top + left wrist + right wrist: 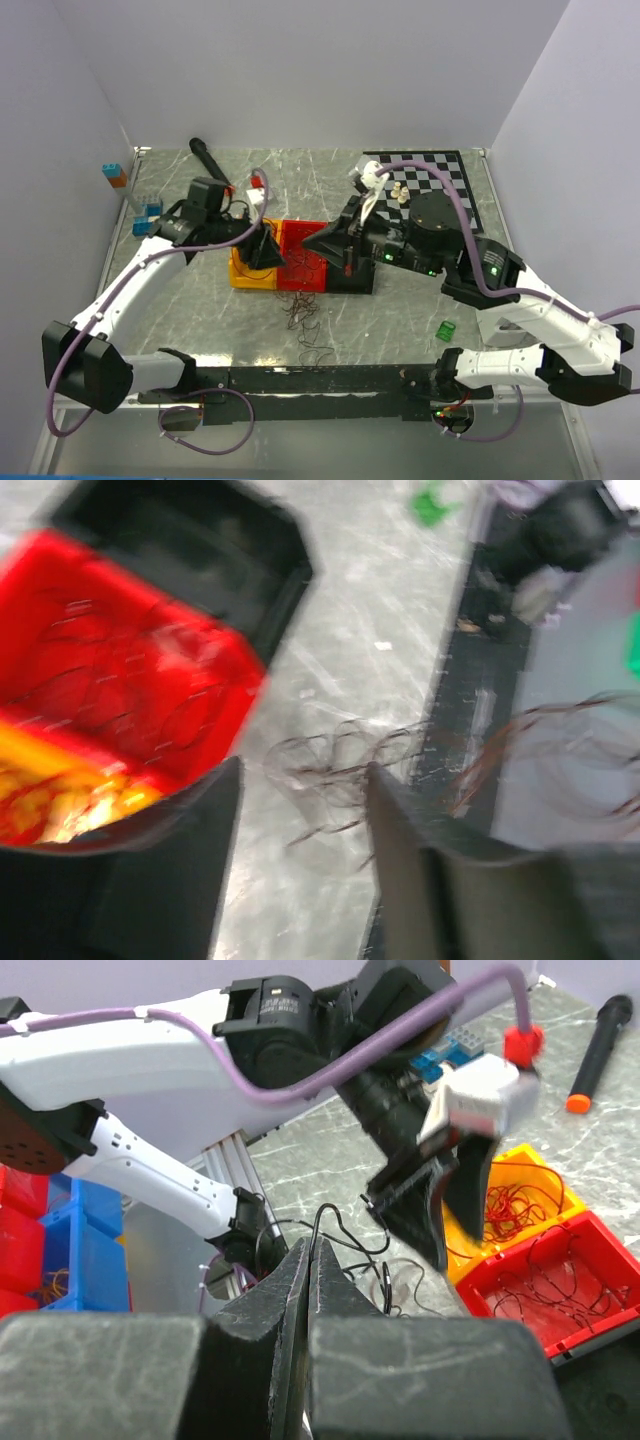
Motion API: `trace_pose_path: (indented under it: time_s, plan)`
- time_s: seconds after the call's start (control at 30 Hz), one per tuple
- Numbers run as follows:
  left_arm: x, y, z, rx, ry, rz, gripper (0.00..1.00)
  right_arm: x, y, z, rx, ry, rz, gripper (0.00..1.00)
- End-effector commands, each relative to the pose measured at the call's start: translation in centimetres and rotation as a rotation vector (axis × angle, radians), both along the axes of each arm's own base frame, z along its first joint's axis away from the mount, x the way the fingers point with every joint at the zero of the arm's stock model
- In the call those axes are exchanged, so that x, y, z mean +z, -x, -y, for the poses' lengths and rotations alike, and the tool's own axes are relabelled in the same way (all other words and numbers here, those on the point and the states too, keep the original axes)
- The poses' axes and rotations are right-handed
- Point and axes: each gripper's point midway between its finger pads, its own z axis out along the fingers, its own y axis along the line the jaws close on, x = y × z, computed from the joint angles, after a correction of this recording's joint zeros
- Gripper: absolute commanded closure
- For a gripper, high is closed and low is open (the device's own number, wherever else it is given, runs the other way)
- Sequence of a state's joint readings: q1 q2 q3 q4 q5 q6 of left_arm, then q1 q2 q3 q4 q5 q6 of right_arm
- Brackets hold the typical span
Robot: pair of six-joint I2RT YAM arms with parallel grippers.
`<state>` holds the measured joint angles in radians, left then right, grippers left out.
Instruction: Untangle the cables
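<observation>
A tangle of thin dark cables (303, 308) lies on the table in front of the bins, with more loops (318, 352) nearer the rail. My left gripper (265, 260) hangs over the yellow bin (240, 272) and red bin (312, 232). In the blurred left wrist view it (300, 772) is open and empty, with the dark tangle (340, 765) on the table beyond the fingertips. My right gripper (310, 246) is over the red bin; in the right wrist view it (308, 1252) is shut on a black cable (325, 1222) that loops up from between the jaws.
The yellow bin (520, 1195) holds red wires and the red bin (545, 1280) holds black wires; a black bin (355, 280) stands beside them. A chessboard (440, 185), a green block (446, 331), a microphone (208, 158) and blue blocks (150, 215) lie around. A black rail (320, 380) runs along the front.
</observation>
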<state>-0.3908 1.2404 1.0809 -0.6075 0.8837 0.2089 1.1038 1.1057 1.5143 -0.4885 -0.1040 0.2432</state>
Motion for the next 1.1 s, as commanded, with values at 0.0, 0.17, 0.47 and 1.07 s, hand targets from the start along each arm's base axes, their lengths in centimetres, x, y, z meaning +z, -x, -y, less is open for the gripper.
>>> trace_pose_path:
  time_s: [0.0,0.17,0.47,1.07]
  plan:
    - [2.9,-3.2,-2.3,0.085,0.003,0.128,0.31,1.4,0.7,1.5,-0.004,-0.033,0.032,1.00]
    - [4.5,-3.0,-3.7,0.005,0.052,0.195,0.03,0.9,1.0,1.6,0.008,-0.028,0.025,1.00]
    - [2.5,4.5,-3.6,-0.425,0.159,0.481,0.03,1.0,1.4,1.3,0.038,-0.028,0.031,1.00]
    - [4.0,4.6,-0.8,-0.514,0.374,0.463,0.03,2.4,2.5,-1.9,0.172,-0.074,0.014,1.00]
